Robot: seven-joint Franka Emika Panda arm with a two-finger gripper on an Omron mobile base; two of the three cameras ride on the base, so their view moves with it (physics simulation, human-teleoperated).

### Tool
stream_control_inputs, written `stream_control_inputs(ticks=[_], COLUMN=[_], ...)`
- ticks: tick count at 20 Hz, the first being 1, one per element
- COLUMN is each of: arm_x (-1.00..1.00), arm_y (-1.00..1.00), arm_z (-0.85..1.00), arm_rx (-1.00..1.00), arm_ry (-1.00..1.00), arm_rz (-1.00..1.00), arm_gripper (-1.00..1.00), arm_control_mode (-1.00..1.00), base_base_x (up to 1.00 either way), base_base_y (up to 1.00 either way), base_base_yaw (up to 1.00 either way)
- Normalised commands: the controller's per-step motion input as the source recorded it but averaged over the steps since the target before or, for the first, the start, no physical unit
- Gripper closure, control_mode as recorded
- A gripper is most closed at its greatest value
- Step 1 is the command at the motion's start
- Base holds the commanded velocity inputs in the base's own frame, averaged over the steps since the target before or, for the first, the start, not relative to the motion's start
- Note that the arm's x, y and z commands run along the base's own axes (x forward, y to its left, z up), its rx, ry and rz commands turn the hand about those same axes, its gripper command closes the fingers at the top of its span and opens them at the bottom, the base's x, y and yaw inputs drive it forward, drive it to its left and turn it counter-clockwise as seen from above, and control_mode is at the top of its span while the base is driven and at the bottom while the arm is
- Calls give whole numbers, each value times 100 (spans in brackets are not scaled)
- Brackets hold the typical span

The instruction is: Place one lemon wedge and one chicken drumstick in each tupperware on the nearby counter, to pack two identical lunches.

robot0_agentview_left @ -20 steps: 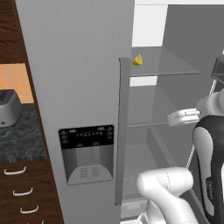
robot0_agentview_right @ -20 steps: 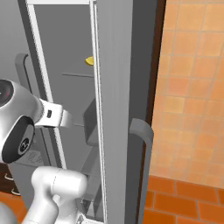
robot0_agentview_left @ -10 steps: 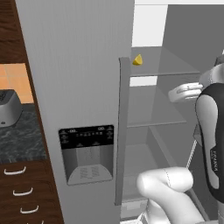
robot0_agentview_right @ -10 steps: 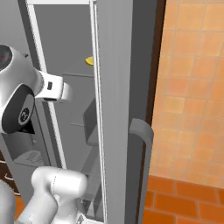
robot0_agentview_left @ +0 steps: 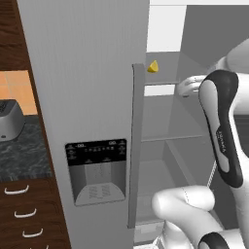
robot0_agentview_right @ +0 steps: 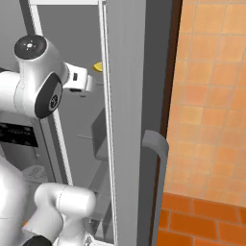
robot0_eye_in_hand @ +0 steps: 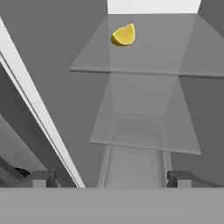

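A bright yellow lemon wedge (robot0_agentview_left: 153, 67) (robot0_agentview_right: 98, 67) (robot0_eye_in_hand: 123, 35) lies on the upper glass shelf (robot0_eye_in_hand: 144, 61) inside the open fridge, towards the shelf's left side. My gripper (robot0_agentview_left: 186, 87) (robot0_agentview_right: 90, 84) (robot0_eye_in_hand: 111, 179) reaches into the fridge at about the height of that shelf, short of the wedge. It is open, its fingertips (robot0_eye_in_hand: 43, 178) stand wide apart and nothing is between them. The chicken drumstick and the tupperware are out of view. A stretch of the dark marbled counter (robot0_agentview_left: 19, 151) shows at the left of the fridge.
The shut fridge door (robot0_agentview_left: 92, 121) with its dispenser panel (robot0_agentview_left: 97, 170) stands left of the open compartment. The open door (robot0_agentview_right: 137, 120) with a grey handle (robot0_agentview_right: 156, 163) stands at the right. A lower glass shelf (robot0_eye_in_hand: 144, 131) lies under the upper one. A steel toaster (robot0_agentview_left: 9, 119) sits on the counter.
My hand has risen inside the fridge from the lower shelf's height to the upper shelf's height and shifted a little left, towards the lemon wedge. The wedge has not moved.
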Motion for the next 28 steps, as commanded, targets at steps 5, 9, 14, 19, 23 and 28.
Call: stream_control_inputs(ticks=[5, 9, 14, 19, 23, 28], arm_x=[93, 62, 51, 64, 69, 62], arm_y=[0, -1, -3, 0, 0, 0], arm_z=[6, 10, 3, 0, 0, 0], arm_rx=[0, 0, 0, 0, 0, 0], arm_ry=[-1, -3, -2, 0, 0, 0], arm_rz=[-1, 6, 21, 23, 6, 0], arm_gripper=[-100, -100, -100, -100, -100, -100], arm_control_mode=[-100, -100, -100, -100, -100, -100], base_base_x=[0, 0, 0, 0, 0, 0], base_base_y=[0, 0, 0, 0, 0, 0], base_base_yaw=[0, 0, 0, 0, 0, 0])
